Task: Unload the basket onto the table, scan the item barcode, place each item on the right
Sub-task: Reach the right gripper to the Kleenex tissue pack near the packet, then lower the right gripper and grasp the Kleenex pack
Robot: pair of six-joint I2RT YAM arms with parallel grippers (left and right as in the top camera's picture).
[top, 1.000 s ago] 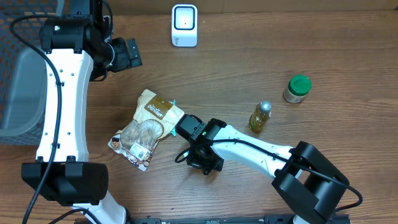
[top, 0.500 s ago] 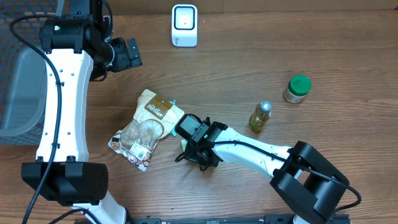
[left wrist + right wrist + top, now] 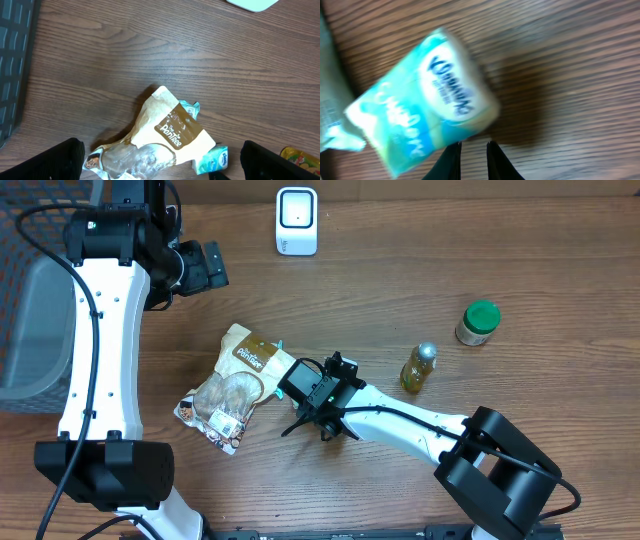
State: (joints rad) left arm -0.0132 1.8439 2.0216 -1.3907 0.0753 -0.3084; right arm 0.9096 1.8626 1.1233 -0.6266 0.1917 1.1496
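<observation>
Wood-grain table [image 3: 520, 250], two arms. The white scanner [image 3: 297, 220] stands at the far edge, centre, nothing close to it.

The task item looks like the small teal tissue pack [image 3: 422, 102]. It lies flat on the table, tucked against the right edge of the snack bag [image 3: 235, 385]. In the left wrist view it touches the bag's lower right corner. In the overhead view the right arm's wrist covers most of it. It is well apart from the scanner.

The right claw [image 3: 473, 159] is low over the table just beside the pack. In the right wrist view its two dark fingertips [image 3: 452, 160] stand nearly together with a thin strip of bare wood between them. Nothing is gripped. The pack sits just ahead of the tips, printed face up, and that view is blurred. I cannot tell whether the tips touch the pack.

The left claw [image 3: 208, 265] is up at the far left, well away from the items, with its jaws spread wide and empty. Its fingers show only at the bottom corners of the left wrist view, looking down on the bag and pack.

The snack bag is tan and crumpled, lying flat at centre-left, with a white label near its lower end.

To the right, a small yellow bottle [image 3: 418, 368] with a silver cap and a green-lidded jar [image 3: 478, 322] stand apart from each other.

A grey bin [image 3: 30, 330] sits at the left edge.
</observation>
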